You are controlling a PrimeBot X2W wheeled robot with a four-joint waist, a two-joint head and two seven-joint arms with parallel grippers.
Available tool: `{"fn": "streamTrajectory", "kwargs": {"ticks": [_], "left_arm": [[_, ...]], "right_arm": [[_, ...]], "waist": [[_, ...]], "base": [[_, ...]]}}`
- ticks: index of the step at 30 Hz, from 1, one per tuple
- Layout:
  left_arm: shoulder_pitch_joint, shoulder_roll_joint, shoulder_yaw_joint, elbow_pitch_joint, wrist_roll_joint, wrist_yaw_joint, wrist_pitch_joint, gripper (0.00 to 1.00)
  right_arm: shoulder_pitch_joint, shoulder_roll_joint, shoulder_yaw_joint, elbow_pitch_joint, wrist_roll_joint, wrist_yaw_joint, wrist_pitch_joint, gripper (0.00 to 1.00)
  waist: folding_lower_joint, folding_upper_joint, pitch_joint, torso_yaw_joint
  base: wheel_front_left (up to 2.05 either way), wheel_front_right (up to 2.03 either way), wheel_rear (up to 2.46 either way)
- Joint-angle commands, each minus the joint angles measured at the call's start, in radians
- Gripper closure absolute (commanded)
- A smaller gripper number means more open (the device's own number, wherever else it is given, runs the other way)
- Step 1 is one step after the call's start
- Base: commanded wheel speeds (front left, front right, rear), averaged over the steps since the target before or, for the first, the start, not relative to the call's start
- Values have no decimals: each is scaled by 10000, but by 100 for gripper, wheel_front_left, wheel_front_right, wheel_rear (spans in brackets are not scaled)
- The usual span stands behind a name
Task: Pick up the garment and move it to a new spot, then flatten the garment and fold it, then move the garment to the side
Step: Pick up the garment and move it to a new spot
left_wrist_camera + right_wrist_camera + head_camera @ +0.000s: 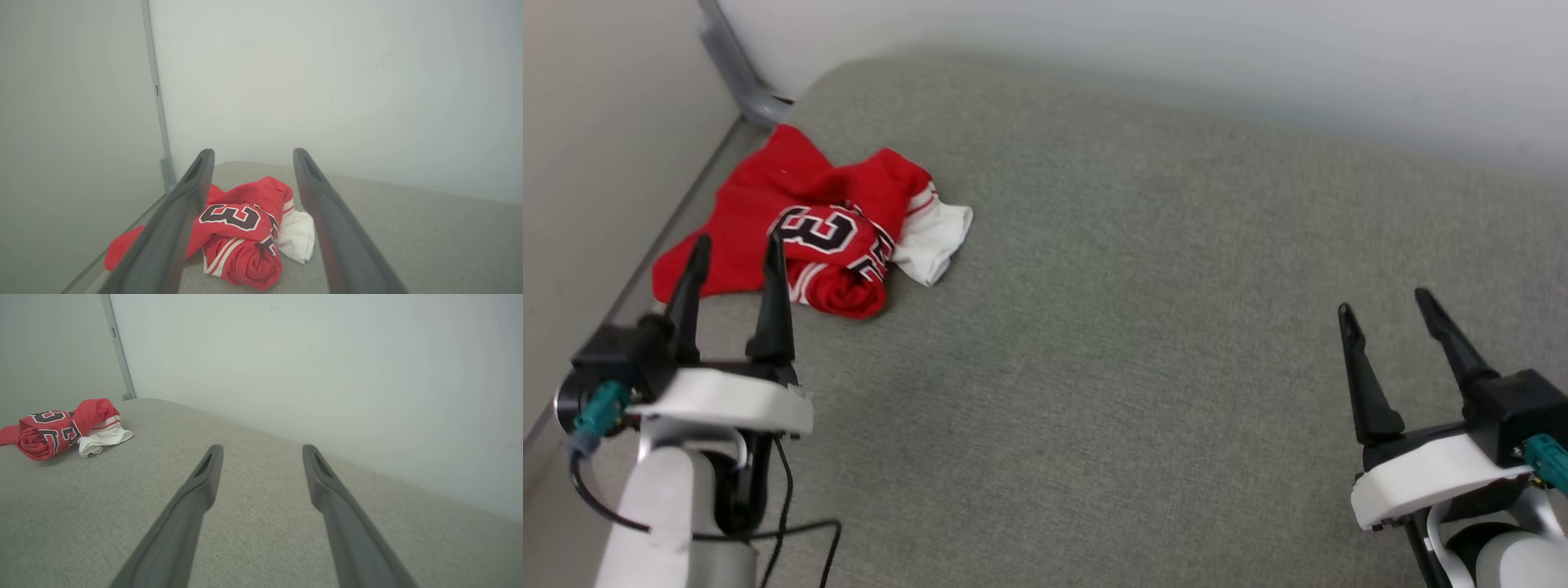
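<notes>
The garment (809,229) lies crumpled in the far left corner of the grey padded surface (1135,343), close to the left wall (596,163) and just short of the grey post (737,73) at the corner. It is a loose heap, not spread out. A red tail trails toward the wall edge, a rolled red lump with a black "3" sits in the middle, and a white sleeve (939,237) pokes out on the side toward the open surface. Its long axis therefore runs roughly across the robot's front, from wall side to sleeve. The left pincer (738,239) is by far the nearer. Its fingers stand apart with nothing between them, and they point straight at the heap. In the left wrist view the rolled lump sits framed between the two fingers, a little ahead and below. The right pincer (1382,302) hovers well apart over bare surface at the near right, also spread and holding nothing, with the garment far off to its left. The pick-up is not yet begun. It looks like the left arm's job, reaching forward and down onto the raised middle roll.
</notes>
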Motion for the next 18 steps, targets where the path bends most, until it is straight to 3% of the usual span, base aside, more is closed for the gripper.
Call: {"fn": "streamTrajectory", "kwargs": {"ticks": [1, 7, 18], "left_arm": [[-474, 175, -44, 253, -173, -22, -44, 0], [-2316, 1037, -584, 1878, -1034, -21, 263, 0], [-5345, 3013, -1628, 4389, -3142, -10, 3589, 0]], "right_arm": [[-215, 5, -19, -144, -71, -3, 39, 0], [-616, 5, -150, -502, -197, -3, 167, 0], [-1309, 5, -58, -795, -287, -3, 279, 0]], "waist": [[0, 0, 690, -442], [0, 0, 1654, -879], [0, 0, 3067, -1476]], "base": [[0, 0, 0], [0, 0, 0], [0, 0, 0]]}}
